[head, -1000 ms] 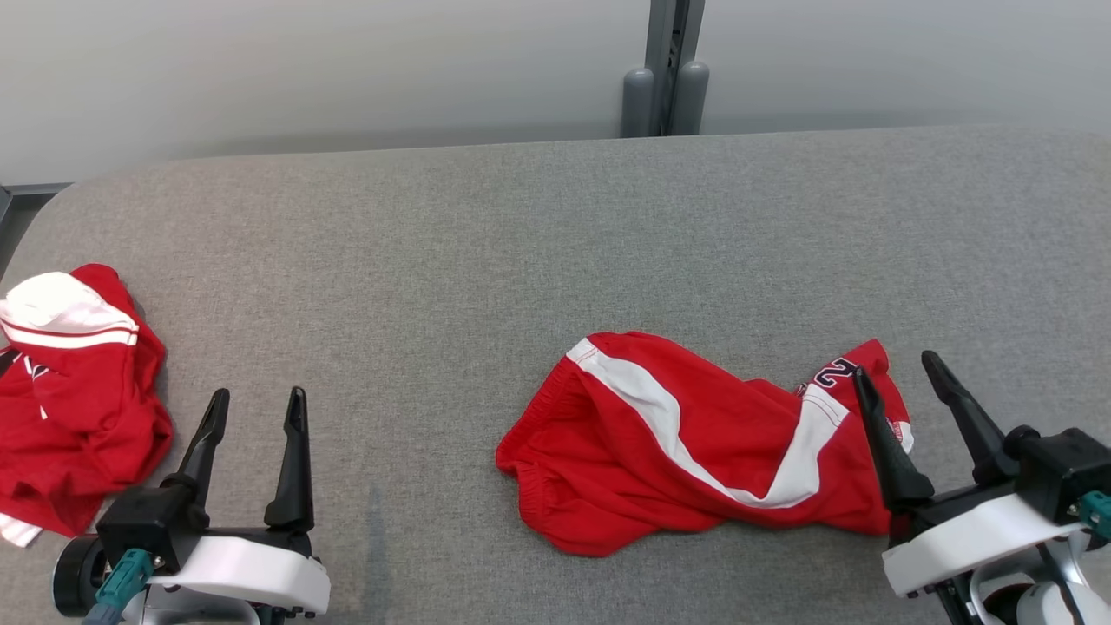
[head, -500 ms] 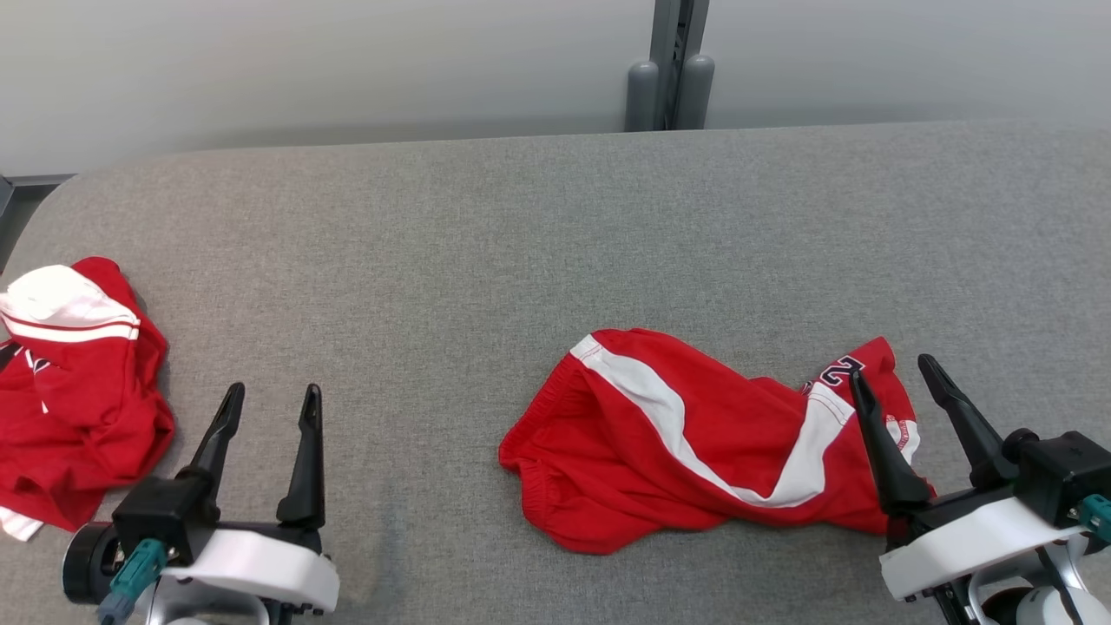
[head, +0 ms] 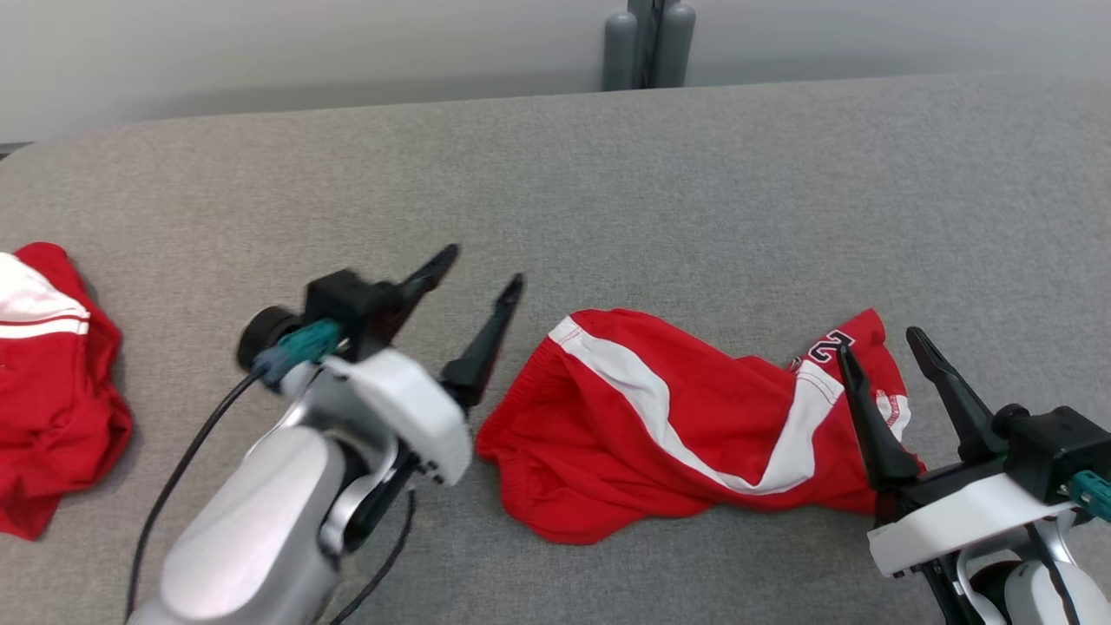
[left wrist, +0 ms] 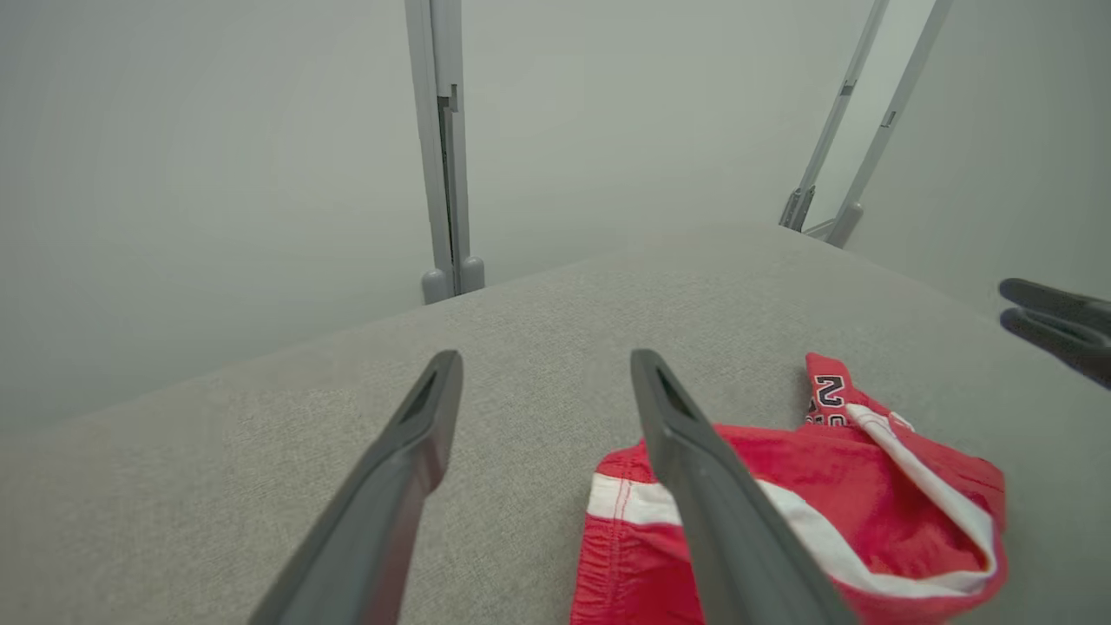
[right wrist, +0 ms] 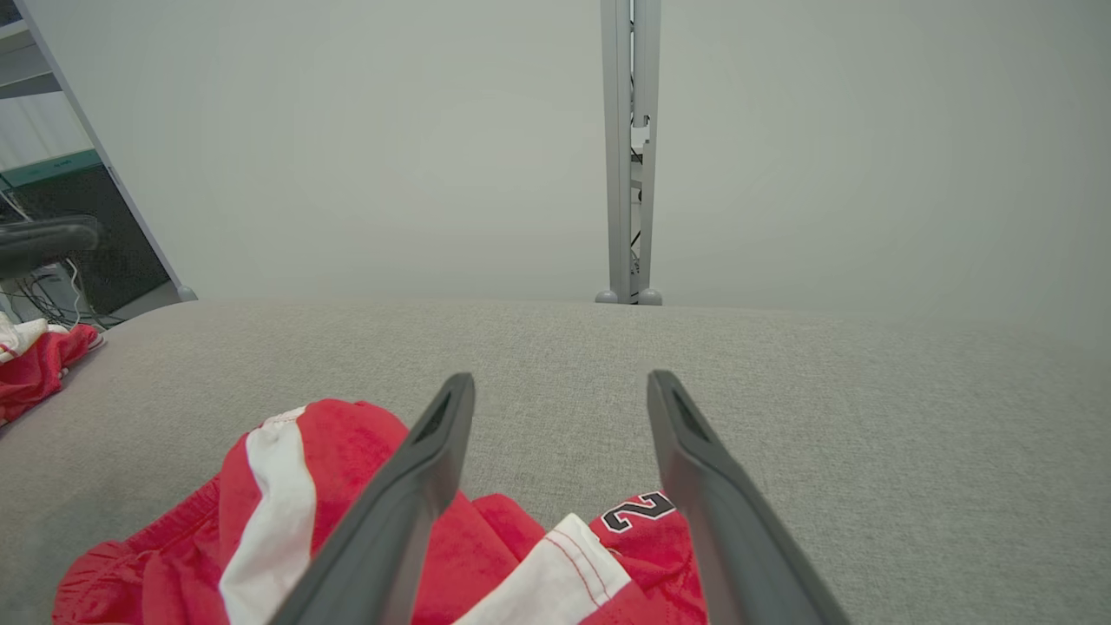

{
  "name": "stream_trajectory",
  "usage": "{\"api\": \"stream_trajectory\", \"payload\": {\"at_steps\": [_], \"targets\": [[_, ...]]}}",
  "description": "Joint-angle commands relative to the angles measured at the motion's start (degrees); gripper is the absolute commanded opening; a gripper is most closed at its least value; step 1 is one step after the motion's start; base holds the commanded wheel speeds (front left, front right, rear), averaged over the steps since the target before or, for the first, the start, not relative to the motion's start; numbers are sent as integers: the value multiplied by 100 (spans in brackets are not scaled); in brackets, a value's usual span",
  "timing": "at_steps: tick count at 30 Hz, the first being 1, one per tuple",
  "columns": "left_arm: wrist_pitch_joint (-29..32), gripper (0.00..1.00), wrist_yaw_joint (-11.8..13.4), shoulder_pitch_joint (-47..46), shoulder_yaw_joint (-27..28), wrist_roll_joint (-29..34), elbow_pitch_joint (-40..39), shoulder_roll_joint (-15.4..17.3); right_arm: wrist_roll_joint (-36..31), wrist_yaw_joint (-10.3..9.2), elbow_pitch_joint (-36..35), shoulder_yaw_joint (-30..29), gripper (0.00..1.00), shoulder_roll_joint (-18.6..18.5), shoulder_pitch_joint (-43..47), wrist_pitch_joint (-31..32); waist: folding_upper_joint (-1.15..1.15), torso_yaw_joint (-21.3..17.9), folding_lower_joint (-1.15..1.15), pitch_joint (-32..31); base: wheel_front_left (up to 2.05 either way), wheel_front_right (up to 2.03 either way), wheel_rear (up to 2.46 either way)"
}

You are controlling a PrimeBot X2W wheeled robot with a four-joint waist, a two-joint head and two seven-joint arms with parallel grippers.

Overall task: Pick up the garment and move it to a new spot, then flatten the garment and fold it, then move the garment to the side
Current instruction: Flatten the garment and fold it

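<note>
The biggest thing I have in front of me is the tabletop (head: 712, 191), a broad slab covered in grey, felt-like woven cloth with a rounded far corner, set against a plain pale wall (head: 260, 43).

The garment (head: 599, 451) lies right of centre on that cloth. It is a pair of soft red jersey shorts, slumped and creased, with a wide white stripe curving across it and a gathered, puckered waistband at its left end. At its right end a hem is turned up with white stitching.

A second red garment (head: 52, 408) with a white band sits bunched at the far left edge, well apart from the first.

My left hand (head: 482, 266) hangs just beside the waistband end on a glossy white and silver forearm. Its two tapering matte-dark fingers (head: 486, 338) are spread wide with nothing between them.

My right hand (head: 877, 343) is at the hem end, also splayed open and empty. One finger crosses in front of the red fabric, though I cannot tell if it touches.

A slim grey metal post (head: 647, 43) with rounded feet stands behind the tabletop.

Smallest is a dark, white-outlined "2" (head: 825, 347) printed near the hem.
</note>
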Motion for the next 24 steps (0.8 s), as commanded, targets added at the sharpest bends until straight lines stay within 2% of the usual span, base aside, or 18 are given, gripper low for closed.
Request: {"api": "stream_trajectory", "payload": {"at_steps": [1,5,10,18,22,24], "targets": [[228,100,-272,-360,-158,-148,284,-161,-9,1,22,37,100,-20,-103,-41,0,-112,0,110,0,0,0],[683,100,-639,-895,-465,-407,934,-489,13,1,64,82,100,-2,-195,-82,0,-240,0,233,0,0,0],[1161,100,-824,-1301,-717,-790,1828,-696,42,1,103,122,100,38,-260,-130,0,-417,0,361,0,0,0],[1521,100,-882,-1555,-945,-1229,2659,-662,81,1,152,49,100,55,-213,-180,0,-533,0,444,0,0,0],[1780,100,-885,-1526,-1218,-1525,2726,-613,97,1,158,-2,100,56,-202,-199,0,-521,0,464,0,0,0],[1718,100,-884,-1549,-1380,-1644,2669,-532,105,1,145,-24,100,68,-256,-199,0,-504,0,479,0,0,0]]}}
